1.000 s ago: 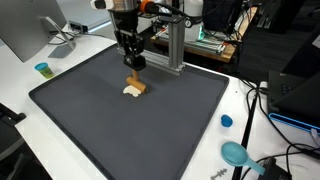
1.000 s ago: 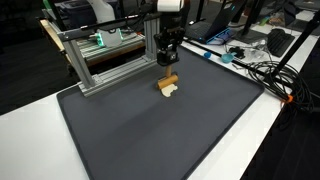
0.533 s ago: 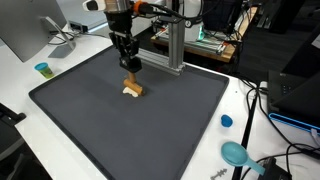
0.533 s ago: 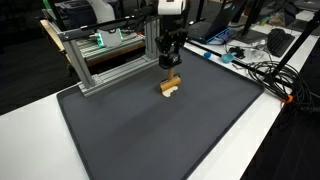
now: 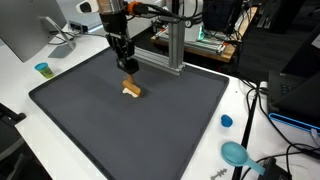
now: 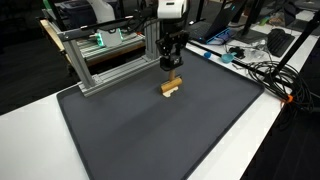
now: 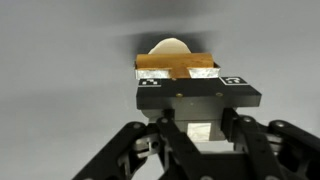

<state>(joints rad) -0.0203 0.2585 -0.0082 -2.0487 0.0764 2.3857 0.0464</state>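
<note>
A small tan roller hangs just over a separate flat cream piece on the dark mat (image 5: 140, 135) (image 6: 160, 135) near its far side. My gripper (image 5: 129, 77) (image 6: 170, 74) points straight down and is shut on the roller's handle. In the wrist view the roller (image 7: 178, 62) shows past the black marker plate, with a tan part of it between the fingers (image 7: 158, 140) of the gripper (image 7: 190, 128). The contact itself is partly hidden by the gripper body.
An aluminium frame (image 5: 172, 45) (image 6: 100, 60) stands just behind the mat. A small blue cup (image 5: 42, 69), a blue cap (image 5: 226, 121) and a teal scoop (image 5: 236, 153) lie on the white table. Cables (image 6: 262, 72) and a monitor (image 5: 20, 30) sit at the edges.
The gripper has shifted a little sideways along the mat's far side, and the roller has moved and turned slightly with it. The jaws have stayed shut.
</note>
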